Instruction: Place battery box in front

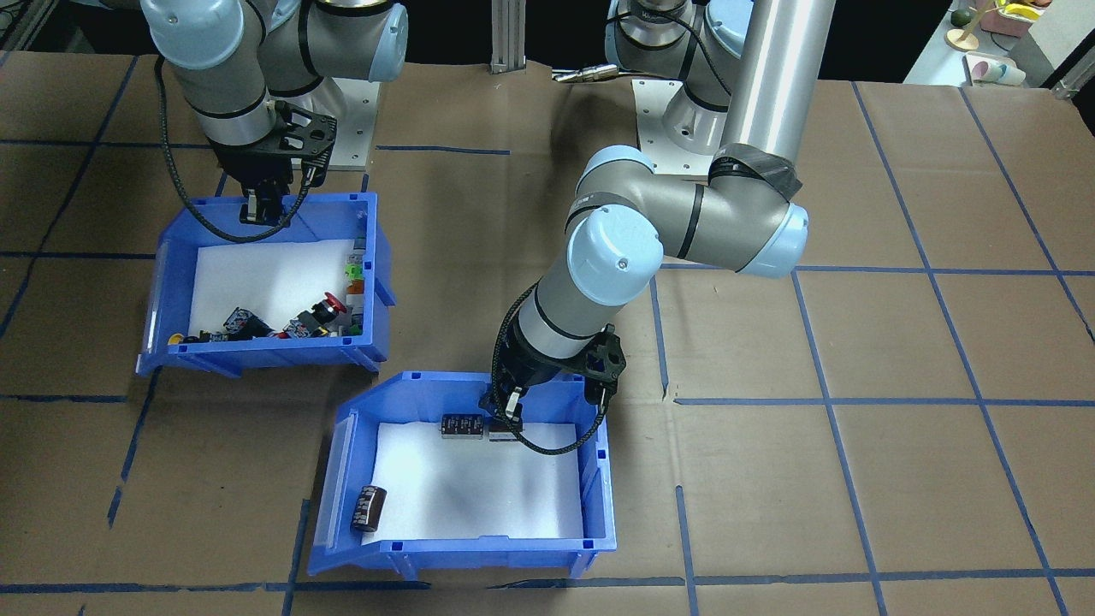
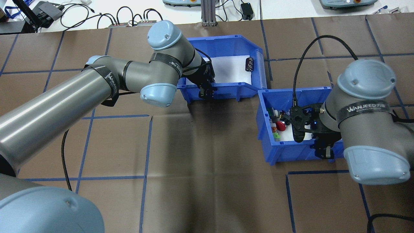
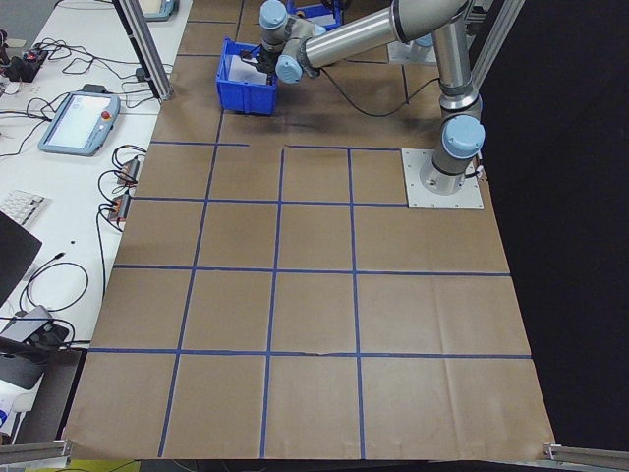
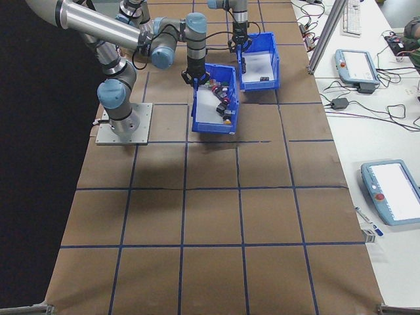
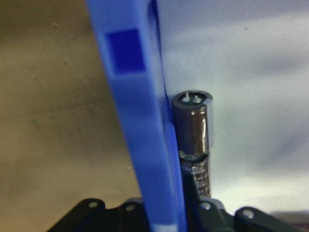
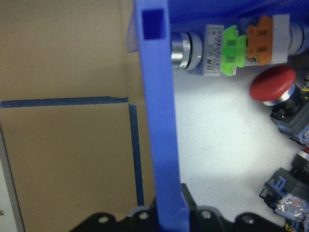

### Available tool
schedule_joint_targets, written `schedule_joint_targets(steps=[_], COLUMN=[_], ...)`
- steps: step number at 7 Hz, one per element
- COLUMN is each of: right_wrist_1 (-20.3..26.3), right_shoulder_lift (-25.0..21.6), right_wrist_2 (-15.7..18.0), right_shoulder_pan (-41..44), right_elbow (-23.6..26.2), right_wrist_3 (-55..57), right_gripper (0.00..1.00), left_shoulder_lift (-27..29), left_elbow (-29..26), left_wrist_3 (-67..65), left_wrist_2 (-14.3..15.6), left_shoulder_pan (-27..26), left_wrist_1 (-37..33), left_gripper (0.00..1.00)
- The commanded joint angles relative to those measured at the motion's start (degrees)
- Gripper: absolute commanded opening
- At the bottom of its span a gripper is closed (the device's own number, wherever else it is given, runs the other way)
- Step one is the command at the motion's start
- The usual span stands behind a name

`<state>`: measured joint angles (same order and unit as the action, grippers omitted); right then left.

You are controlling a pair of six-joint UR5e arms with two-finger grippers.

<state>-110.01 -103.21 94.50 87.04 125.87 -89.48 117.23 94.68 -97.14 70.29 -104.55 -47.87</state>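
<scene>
Left gripper (image 1: pixel 505 409) is clamped on a side wall of the battery box (image 1: pixel 599 479), which sits nearer the table's front edge than the switch bin (image 1: pixel 376 257) my right gripper (image 1: pixel 261 208) pinches, so I judge placing nearly done, release next.

— Which bin is the battery box?

— The blue plastic one (image 1: pixel 466 479) with a sloped open front and white foam liner, upright on the brown table, farther from the robot than its twin.

— What's inside?

— A few dark cylinders: one (image 1: pixel 370 508) lying by the sloped front, two (image 1: pixel 462 425) against a side wall, where the left gripper (image 1: pixel 506 409) straddles the rim.
</scene>
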Motion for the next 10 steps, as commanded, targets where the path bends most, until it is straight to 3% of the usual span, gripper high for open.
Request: schedule_joint_targets(steps=[1, 3, 5, 8, 10], right_wrist_1=[-0.03, -0.03, -0.90, -1.96, -4.42], right_shoulder_lift=[0.03, 0.29, 1.42, 9.32, 9.87], right_wrist_2=[-0.11, -0.28, -0.28, -1.34, -1.43], right_shoulder_pan=[7.76, 13.91, 20.59, 30.26, 31.52], right_elbow=[0.87, 0.96, 0.61, -5.27, -5.63], right_wrist_3=[9.63, 17.81, 26.33, 36.19, 35.26], right_gripper=[0.00, 0.00, 0.00, 0.00, 0.00], left_shoulder_lift=[-0.33, -5.74, -15.06, -28.59, -33.54], left_elbow=[0.07, 1.12, 0.60, 1.21, 1.74], left_wrist_3=[-1.37, -0.78, 12.85, 41.77, 61.51], left_wrist_2=[0.11, -0.15, 0.63, 14.48, 19.87], left_shoulder_pan=[0.39, 1.09, 5.12, 8.65, 8.83], left_wrist_1=[-1.00, -4.66, -23.85, -41.80, -46.52], left_gripper=[1.00, 1.00, 1.00, 1.00, 1.00])
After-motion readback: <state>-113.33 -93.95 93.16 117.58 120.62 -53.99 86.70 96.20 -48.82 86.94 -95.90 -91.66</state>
